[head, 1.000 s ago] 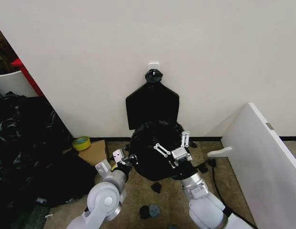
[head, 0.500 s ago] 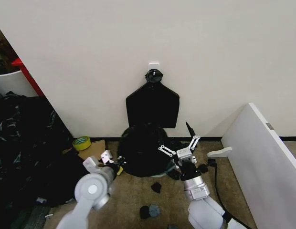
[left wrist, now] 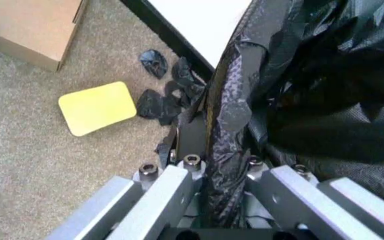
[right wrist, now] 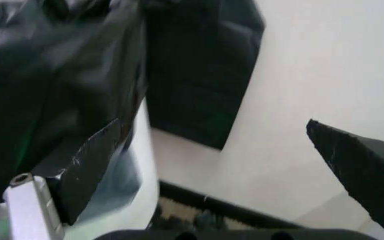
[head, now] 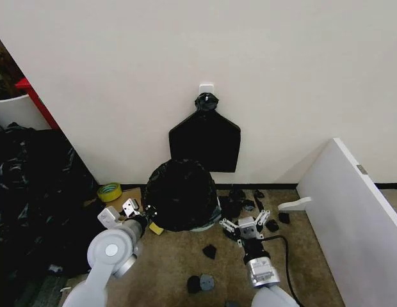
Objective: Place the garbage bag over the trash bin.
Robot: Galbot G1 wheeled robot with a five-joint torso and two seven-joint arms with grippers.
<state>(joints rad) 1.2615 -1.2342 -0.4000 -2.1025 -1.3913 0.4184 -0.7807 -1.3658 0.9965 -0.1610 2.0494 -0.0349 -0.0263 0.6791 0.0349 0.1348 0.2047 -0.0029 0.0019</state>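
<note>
Garbage bag (head: 180, 194), draped over trash bin (right wrist: 140, 165): left claw (left wrist: 220, 176) clamped on its left edge; right claw (head: 244, 225), fingers spread, beside its right.

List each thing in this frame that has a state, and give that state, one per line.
garbage bag: draped over the bin, one edge pinched by the left gripper.
trash bin: upright, almost wholly covered by the bag.
left gripper: jaws shut on a fold of the bag.
right gripper: jaws open, holding nothing, beside the bin.
hanging bag: flat, knotted, on the wall hook.
</note>
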